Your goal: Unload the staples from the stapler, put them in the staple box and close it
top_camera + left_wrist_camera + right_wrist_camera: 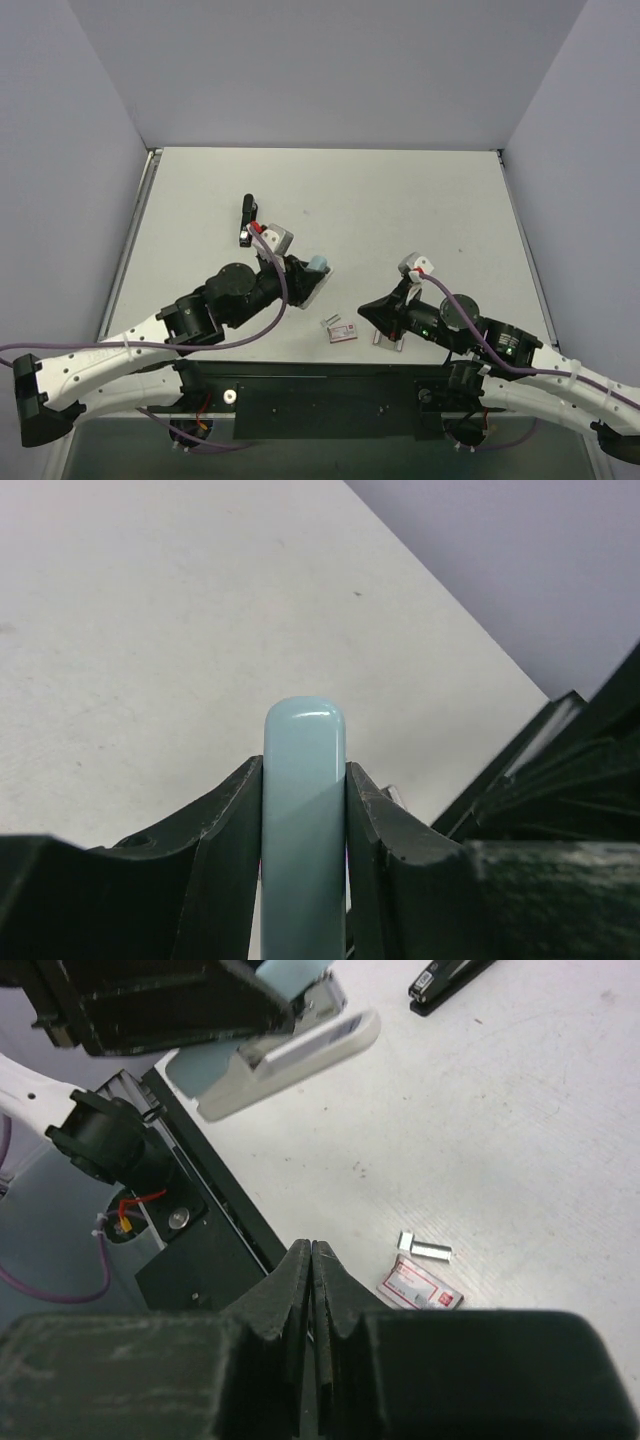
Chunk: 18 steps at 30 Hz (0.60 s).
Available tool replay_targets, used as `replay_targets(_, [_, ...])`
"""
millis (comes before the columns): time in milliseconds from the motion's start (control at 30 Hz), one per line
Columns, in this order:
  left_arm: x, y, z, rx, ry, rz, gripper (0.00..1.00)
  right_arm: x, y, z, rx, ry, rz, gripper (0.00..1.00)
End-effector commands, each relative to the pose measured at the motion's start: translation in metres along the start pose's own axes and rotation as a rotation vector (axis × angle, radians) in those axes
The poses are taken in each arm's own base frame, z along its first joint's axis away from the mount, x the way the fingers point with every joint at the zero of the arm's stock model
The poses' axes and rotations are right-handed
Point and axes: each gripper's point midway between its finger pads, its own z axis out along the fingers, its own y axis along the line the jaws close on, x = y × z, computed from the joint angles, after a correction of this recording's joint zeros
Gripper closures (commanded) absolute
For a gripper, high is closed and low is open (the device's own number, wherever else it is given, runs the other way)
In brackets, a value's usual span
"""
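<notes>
The black stapler (247, 220) lies closed on the table at the far left, beyond my left arm; the right wrist view shows it at the top (450, 980). My left gripper (316, 270) is shut on a pale blue oblong bar (304, 780) and holds it above the table. In the right wrist view a pale hinged part with a metal strip (290, 1055) hangs open under that bar. My right gripper (365, 312) is shut well above the table near its front edge, its fingertips (300, 1260) pressed together with nothing seen between them. A short strip of staples (430, 1250) lies on the table.
A small red and white staple box (343, 332) lies next to the loose staples (328, 322), between the two grippers. A flat pale piece (388, 340) lies under my right arm. The black front rail (330, 385) runs along the near edge.
</notes>
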Motion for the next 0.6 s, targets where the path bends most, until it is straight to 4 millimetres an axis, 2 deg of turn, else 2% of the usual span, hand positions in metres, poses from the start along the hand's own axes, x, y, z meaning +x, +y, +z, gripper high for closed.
replay_targets(0, [-0.04, 0.029, 0.015, -0.171, -0.095, 0.048, 1.0, 0.011, -0.01, 0.003, 0.052, 0.017, 0.045, 1.0])
replay_targets(100, [-0.043, 0.045, 0.03, -0.193, -0.102, 0.032, 1.0, 0.016, -0.008, 0.006, 0.039, 0.025, 0.07, 1.0])
replay_targets(167, [-0.051, 0.064, 0.041, -0.227, -0.124, 0.014, 1.0, 0.02, -0.009, 0.007, 0.042, 0.033, 0.079, 1.0])
replay_targets(267, [-0.047, 0.09, 0.058, -0.293, -0.102, 0.017, 1.0, 0.03, -0.01, 0.009, 0.039, 0.05, 0.088, 1.0])
replay_targets(300, [-0.052, 0.099, 0.06, -0.318, -0.112, 0.014, 1.0, 0.032, -0.009, 0.009, 0.037, 0.055, 0.092, 1.0])
replay_targets(333, [-0.048, 0.107, 0.066, -0.337, -0.094, 0.021, 1.0, 0.035, -0.009, 0.009, 0.037, 0.062, 0.099, 1.0])
replay_targets(367, [-0.053, 0.116, 0.068, -0.36, -0.106, 0.018, 1.0, 0.03, -0.006, 0.011, 0.022, 0.042, 0.103, 1.0])
replay_targets(400, [-0.046, 0.125, 0.074, -0.383, -0.084, 0.027, 1.0, 0.032, -0.006, 0.011, 0.02, 0.044, 0.107, 1.0])
replay_targets(567, [-0.044, 0.181, 0.095, -0.515, -0.048, 0.022, 1.0, 0.041, 0.0, 0.016, -0.01, 0.072, 0.116, 1.0])
